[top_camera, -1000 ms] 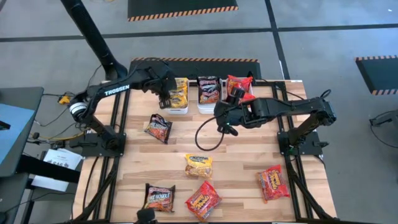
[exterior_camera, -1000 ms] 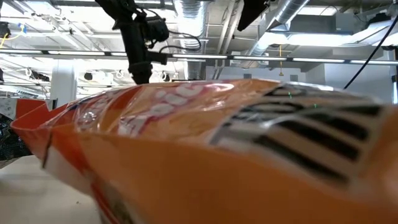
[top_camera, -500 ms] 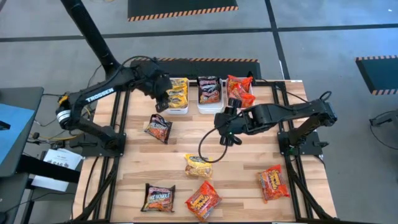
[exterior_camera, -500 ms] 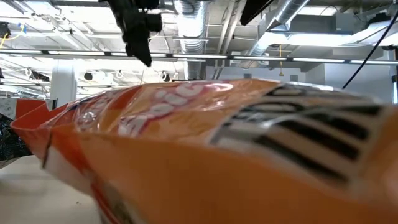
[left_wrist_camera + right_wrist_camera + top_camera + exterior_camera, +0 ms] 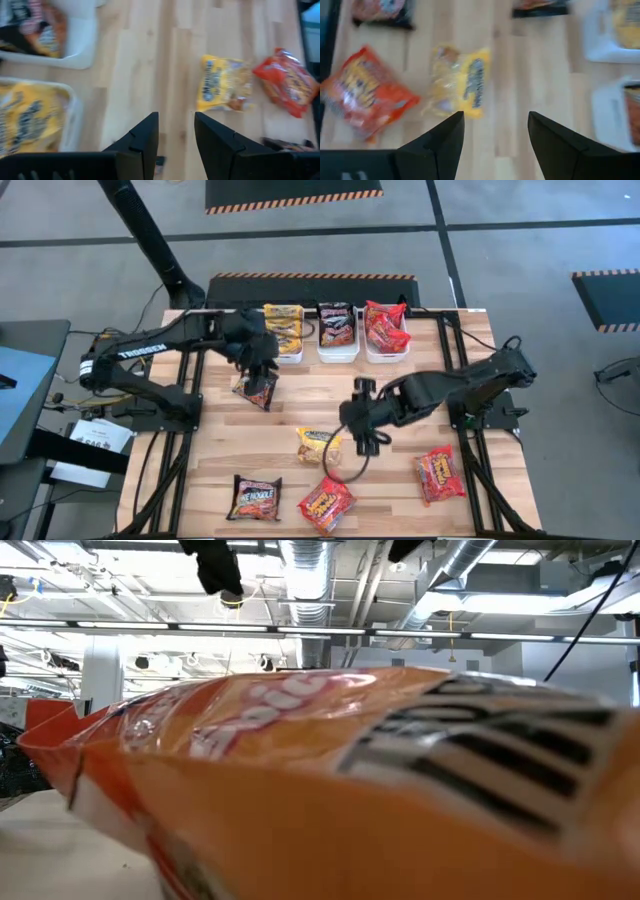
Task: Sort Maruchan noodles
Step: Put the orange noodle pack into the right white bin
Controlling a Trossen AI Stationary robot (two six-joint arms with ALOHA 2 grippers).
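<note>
Five noodle packets lie flat on the wooden table: a dark one (image 5: 255, 388), a yellow one (image 5: 318, 446), a dark one (image 5: 256, 497) and two red ones (image 5: 326, 502) (image 5: 438, 473). My left gripper (image 5: 258, 368) hovers open high above the first dark packet. In its wrist view (image 5: 175, 135) the yellow packet (image 5: 222, 90) lies ahead. My right gripper (image 5: 366, 434) is open, close to the yellow packet's right side. Its wrist view (image 5: 492, 135) shows that packet (image 5: 457, 87) ahead of the fingers.
Three white bins stand along the far edge, holding yellow (image 5: 283, 332), dark (image 5: 336, 328) and red (image 5: 386, 328) packets. In the low view a red packet (image 5: 330, 780) right before the camera hides almost the whole table. Bare wood lies between the bins and the loose packets.
My left gripper has moved from above the yellow bin toward the near edge and now stands over the dark packet. My right gripper has swung from beside the red bin toward the near edge, ending next to the yellow packet. No packet has moved.
</note>
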